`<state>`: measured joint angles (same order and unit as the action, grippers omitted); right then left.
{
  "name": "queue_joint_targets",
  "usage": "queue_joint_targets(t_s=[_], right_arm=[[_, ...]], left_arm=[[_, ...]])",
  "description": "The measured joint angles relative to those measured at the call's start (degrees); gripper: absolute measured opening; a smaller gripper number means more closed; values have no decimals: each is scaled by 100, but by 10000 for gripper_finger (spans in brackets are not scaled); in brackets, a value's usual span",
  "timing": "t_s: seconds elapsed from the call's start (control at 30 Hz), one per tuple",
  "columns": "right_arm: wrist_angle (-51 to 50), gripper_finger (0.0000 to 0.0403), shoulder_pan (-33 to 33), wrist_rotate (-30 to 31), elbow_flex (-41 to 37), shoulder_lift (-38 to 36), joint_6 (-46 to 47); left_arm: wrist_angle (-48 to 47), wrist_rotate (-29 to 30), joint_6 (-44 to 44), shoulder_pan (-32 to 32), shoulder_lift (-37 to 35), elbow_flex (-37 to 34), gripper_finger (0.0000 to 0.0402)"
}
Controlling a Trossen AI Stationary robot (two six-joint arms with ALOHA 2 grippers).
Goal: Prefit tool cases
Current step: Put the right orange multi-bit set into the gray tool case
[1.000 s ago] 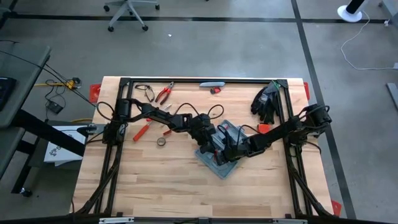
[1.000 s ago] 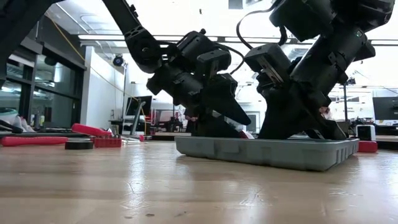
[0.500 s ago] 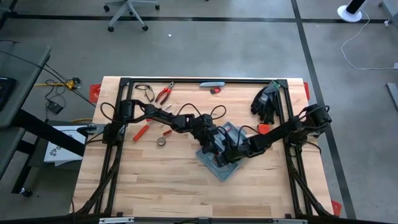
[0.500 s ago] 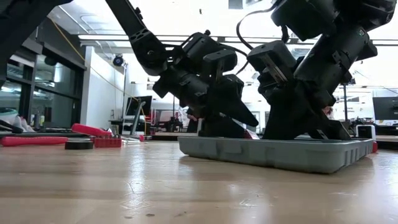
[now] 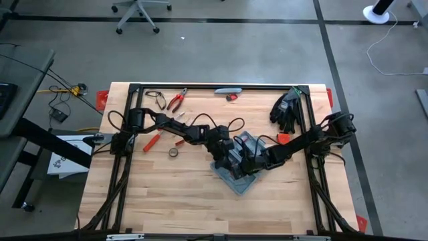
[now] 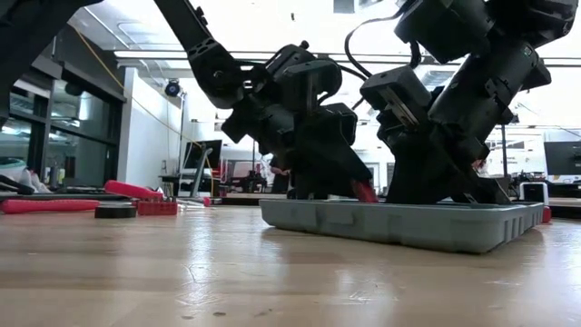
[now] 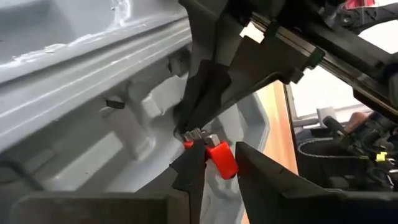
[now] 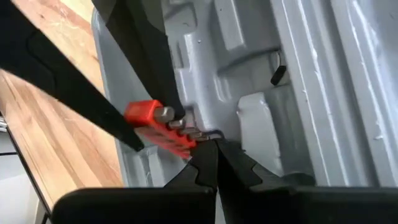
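- Left claw (image 7: 214, 163) down inside the open grey case (image 5: 235, 175), fingers narrow, closed on a small red tool (image 7: 221, 158) with metal bits at its end.
- Right claw (image 8: 216, 163) also in the case, just beside the left one, fingers pressed together, nothing between them; tips sit right at the metal end of the red tool (image 8: 158, 127).
- Case lies flat on the wood table (image 5: 174, 194), right under both claws, tilted diagonally to the table edges in the high view.
- Low view: left claw (image 6: 349, 186) and right claw (image 6: 427, 186) both reach down past the case rim (image 6: 399, 222); a red tip shows at the left claw.
- Moulded slots of the case inside fill both wrist views around the claw tips.
- Away from the left claw toward the table's far-left: red-handled pliers (image 5: 176, 101), a tape roll (image 5: 173, 152), another red-handled tool (image 5: 152, 141).
- Beyond the right claw, near the far-right corner: black gloves (image 5: 286, 109).
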<state>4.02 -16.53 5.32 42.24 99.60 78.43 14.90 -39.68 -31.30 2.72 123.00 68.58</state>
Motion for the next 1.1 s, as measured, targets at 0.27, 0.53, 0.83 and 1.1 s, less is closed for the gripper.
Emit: queue_joint_targets(t_s=[0.27,0.53,0.83,1.1], right_arm=[[-20,0,-2,0,0,-29,-2],[-537,0,-68,478,-13,-522,3],[-997,0,-667,971,-4,-1009,642],[-1697,0,-1272,1569,-2,-994,1979]], left_arm=[[-20,141,-185,15,-4,-2,17],[-111,164,-264,91,-174,-25,17],[-82,371,-163,292,-636,-22,16],[-564,705,25,397,-1220,-39,16]])
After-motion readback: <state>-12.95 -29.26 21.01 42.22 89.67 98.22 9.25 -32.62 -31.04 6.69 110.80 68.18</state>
